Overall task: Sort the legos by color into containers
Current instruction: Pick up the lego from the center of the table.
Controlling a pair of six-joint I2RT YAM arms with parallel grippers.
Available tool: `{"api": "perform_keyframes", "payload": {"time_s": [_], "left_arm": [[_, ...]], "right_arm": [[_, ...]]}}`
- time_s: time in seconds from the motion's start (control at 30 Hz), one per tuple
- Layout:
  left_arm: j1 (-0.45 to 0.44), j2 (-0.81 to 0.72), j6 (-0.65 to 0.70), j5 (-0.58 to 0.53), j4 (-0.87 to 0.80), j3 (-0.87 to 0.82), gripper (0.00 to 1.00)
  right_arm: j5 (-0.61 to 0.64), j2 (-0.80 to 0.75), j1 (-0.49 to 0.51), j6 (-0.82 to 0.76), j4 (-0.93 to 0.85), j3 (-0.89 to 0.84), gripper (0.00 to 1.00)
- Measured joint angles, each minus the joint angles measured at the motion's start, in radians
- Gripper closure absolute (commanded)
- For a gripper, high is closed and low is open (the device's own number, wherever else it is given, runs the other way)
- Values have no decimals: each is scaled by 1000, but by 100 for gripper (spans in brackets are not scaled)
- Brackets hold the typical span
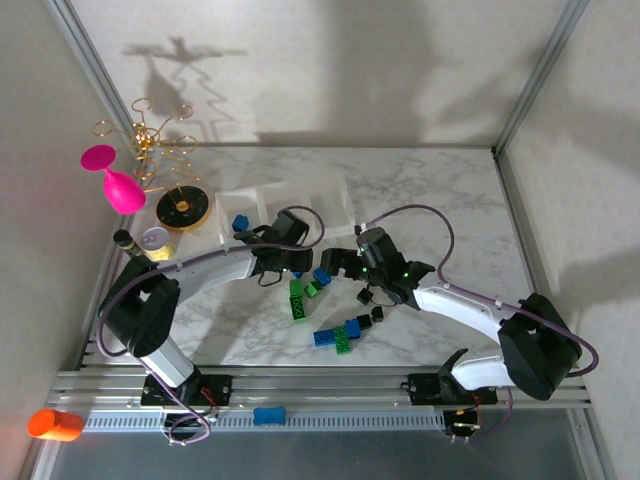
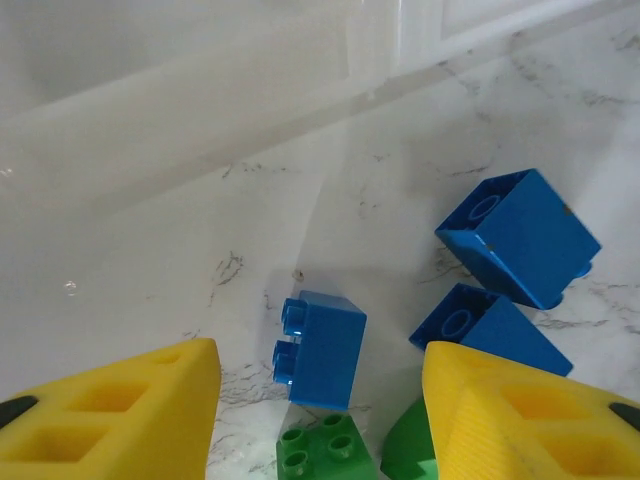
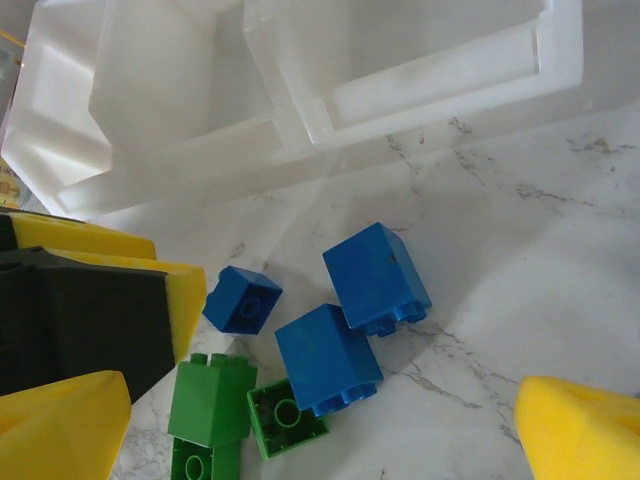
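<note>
1. The left gripper [image 2: 322, 372] is partly open and holds nothing. Its yellow fingers [image 2: 120, 410] stand on either side of a small blue brick [image 2: 320, 345] at the lower centre of the left wrist view. Bare worktop [image 2: 150, 250] shows on both sides of the brick.
2. The step in hand looks like lining up a pick of this blue piece. The next move calls for coming down with the brick kept centred, then closing on it. The brick lies on its side with its studs toward the left of the frame, so one finger would meet a bumpy face and the grip may sit unevenly.
3. Two larger blue bricks [image 2: 520, 235] lie at the right of that frame, the lower one just beside the right-hand finger. A green brick [image 2: 320, 455] sits close under the target at the bottom edge. Closing could nudge either.
4. The right gripper [image 3: 322, 400] hangs over the same cluster with its jaws spread wide and nothing in them.
5. The tray [image 1: 330, 200] lies at the upper centre of the top view, just beyond the cluster. One blue piece [image 1: 240, 222] appears to lie in its left compartment, so that is the likely destination. The other legos [image 1: 335, 338], including the black cubes [image 1: 377, 313], lie loose at mid-frame.
6. No brand, label or writing can be read anywhere.
</note>
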Motion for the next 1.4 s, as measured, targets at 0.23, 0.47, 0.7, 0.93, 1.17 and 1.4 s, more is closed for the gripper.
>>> {"api": "perform_keyframes", "payload": {"time_s": [0.23,0.47,0.7,0.93,1.17,1.4], "left_arm": [[-2,75,1,-2,2,0,50],[-2,138,4,-1,4,13,57],[-2,143,4,-3,13,20,65],[-2,144,4,-4,13,22,70],[-2,129,3,-6,11,30,71],[-2,31,3,-47,-8,31,71]], "right_arm": [[6,0,-3,21,9,-4,1],[17,0,-5,21,17,-5,1],[19,0,-7,20,24,-5,1],[22,0,-7,18,24,-5,1],[27,-5,-7,17,23,-5,1],[25,-34,-7,5,24,-5,1]]}}
